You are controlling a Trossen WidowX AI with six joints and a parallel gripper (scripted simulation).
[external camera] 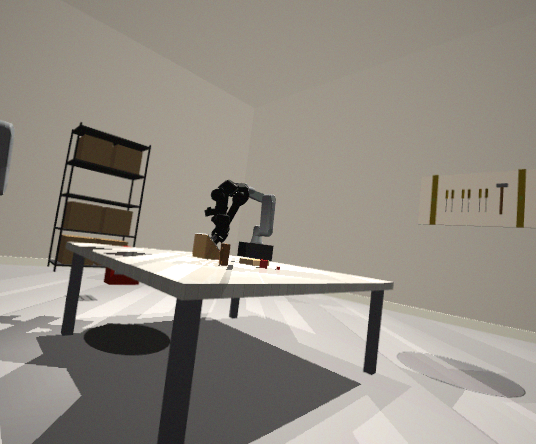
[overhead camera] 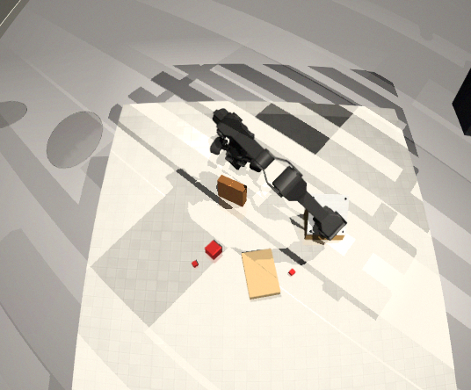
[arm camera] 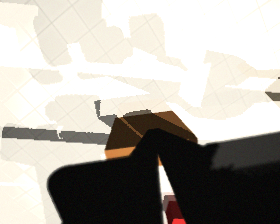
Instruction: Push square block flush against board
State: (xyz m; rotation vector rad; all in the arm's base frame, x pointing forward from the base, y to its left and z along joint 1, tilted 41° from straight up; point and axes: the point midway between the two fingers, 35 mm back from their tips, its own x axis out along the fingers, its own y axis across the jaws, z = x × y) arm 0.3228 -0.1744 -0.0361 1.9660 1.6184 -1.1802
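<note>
Clearly, the fingers [overhead camera: 237,164] [external camera: 208,212] are hovering narrow and empty; the red cube [overhead camera: 213,249] [external camera: 264,263] [arm camera: 175,211] is lying beyond the upright brown block [overhead camera: 231,191] [external camera: 224,254] [arm camera: 151,126], beside the tan board [overhead camera: 261,274] [external camera: 249,261] without touching.

The square block [overhead camera: 213,249] [external camera: 264,263] [arm camera: 175,212], a bright red cube, sits on the tabletop, turned at an angle to the board [overhead camera: 261,274] [external camera: 247,261], a thin tan rectangle lying flat. They stand apart, near each other; the wrist view probably shows only part of the block.
</note>
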